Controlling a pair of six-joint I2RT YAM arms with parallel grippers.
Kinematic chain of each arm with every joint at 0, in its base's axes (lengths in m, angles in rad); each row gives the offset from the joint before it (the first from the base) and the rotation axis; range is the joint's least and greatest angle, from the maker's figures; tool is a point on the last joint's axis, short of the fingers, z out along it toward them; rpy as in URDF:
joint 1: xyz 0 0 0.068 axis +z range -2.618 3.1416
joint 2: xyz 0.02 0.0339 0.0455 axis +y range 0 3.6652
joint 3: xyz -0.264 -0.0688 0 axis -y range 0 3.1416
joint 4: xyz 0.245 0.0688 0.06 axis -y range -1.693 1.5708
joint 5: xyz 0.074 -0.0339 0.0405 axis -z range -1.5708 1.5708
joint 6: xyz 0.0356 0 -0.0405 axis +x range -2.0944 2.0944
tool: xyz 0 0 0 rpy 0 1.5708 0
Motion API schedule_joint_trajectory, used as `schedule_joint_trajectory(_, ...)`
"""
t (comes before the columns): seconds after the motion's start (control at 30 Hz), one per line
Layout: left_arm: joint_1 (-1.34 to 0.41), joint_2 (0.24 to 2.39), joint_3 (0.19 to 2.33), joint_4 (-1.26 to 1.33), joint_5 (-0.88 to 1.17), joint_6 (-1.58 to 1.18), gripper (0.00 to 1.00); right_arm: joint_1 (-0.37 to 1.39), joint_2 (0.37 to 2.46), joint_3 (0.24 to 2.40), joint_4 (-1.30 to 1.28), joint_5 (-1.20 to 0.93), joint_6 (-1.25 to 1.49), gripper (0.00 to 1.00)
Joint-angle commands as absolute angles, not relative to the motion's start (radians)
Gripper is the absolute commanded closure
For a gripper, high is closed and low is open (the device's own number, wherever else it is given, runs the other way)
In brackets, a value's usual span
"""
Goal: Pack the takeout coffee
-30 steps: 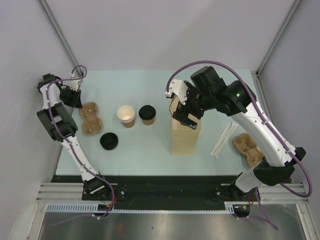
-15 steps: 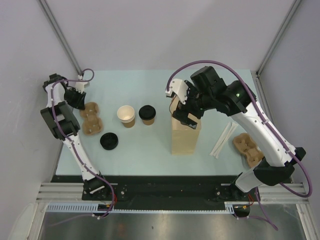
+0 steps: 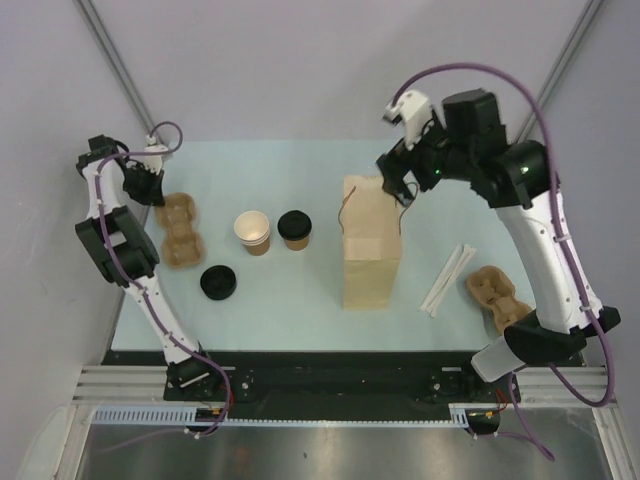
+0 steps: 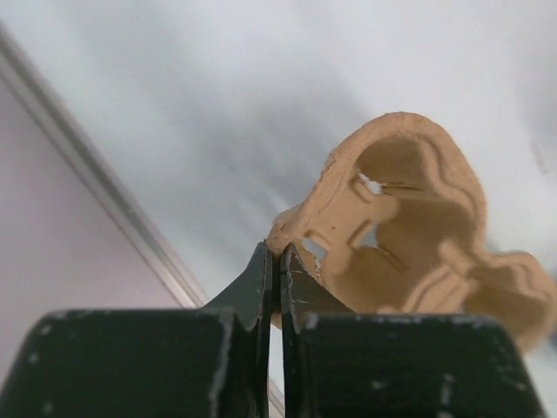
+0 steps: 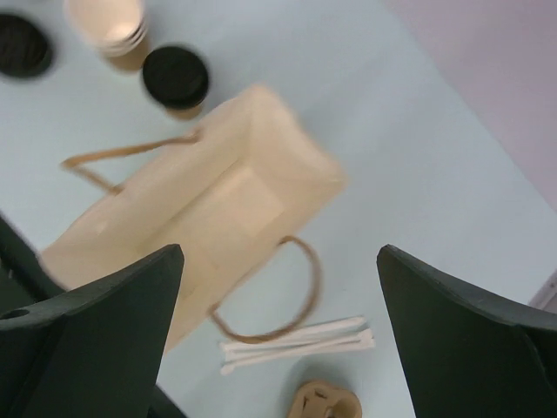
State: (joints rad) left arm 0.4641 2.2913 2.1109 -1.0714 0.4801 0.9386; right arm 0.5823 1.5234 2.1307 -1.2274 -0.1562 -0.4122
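Observation:
Takeout coffee cups stand at mid-table: one with a black lid (image 3: 294, 228) (image 5: 175, 78) and a stack of open ones, white inside (image 3: 252, 230) (image 5: 109, 22). A loose black lid (image 3: 218, 282) (image 5: 19, 43) lies nearer the front. My left gripper (image 3: 154, 194) (image 4: 277, 254) is shut on the rim of a brown pulp cup tray (image 3: 181, 233) (image 4: 409, 226) at the far left. The tall paper bag (image 3: 370, 245) (image 5: 218, 213) stands upright. My right gripper (image 3: 398, 180) (image 5: 280, 250) hangs open above and behind it, holding nothing.
White wrapped straws (image 3: 447, 278) (image 5: 296, 344) lie right of the bag. A second pulp tray (image 3: 497, 296) (image 5: 326, 405) sits near the right front corner. Metal frame posts rise at the table's back corners. The bag's string handles (image 5: 300, 287) droop outward.
My left gripper has closed onto the tray's rim. My right gripper has lifted away from the bag's mouth, up and to the back right, still open.

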Motion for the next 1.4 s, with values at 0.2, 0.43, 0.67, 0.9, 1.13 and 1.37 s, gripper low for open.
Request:
schedule_joint_trajectory(0.2,0.422,1.866,1.956,-0.948,0.621,0.620,1.00,0.232,1.580,2.304,-1.048,-0.374,-0.215,0.00)
schedule_joint_trajectory(0.43,0.286,1.639,1.899,-0.907,0.640,0.491,1.00,0.156,1.693,2.338,-1.061,-0.472,-0.353,0.01)
schedule_joint_trajectory(0.67,0.052,1.508,2.080,-0.896,0.569,0.312,1.00,0.220,1.730,2.467,-1.154,-0.638,-0.437,0.04)
schedule_joint_trajectory(0.9,-0.264,1.419,2.126,-0.807,0.348,0.221,1.00,0.504,1.565,2.312,-0.952,-0.548,-0.370,0.14)
schedule_joint_trajectory(1.13,-0.344,1.405,2.157,-0.760,0.317,0.192,1.00,0.629,1.580,2.286,-0.749,-0.463,-0.126,0.30)
schedule_joint_trajectory(1.37,-0.344,1.335,2.079,-0.689,0.373,0.219,1.00,0.729,1.637,2.332,-0.684,-0.423,-0.077,0.33)
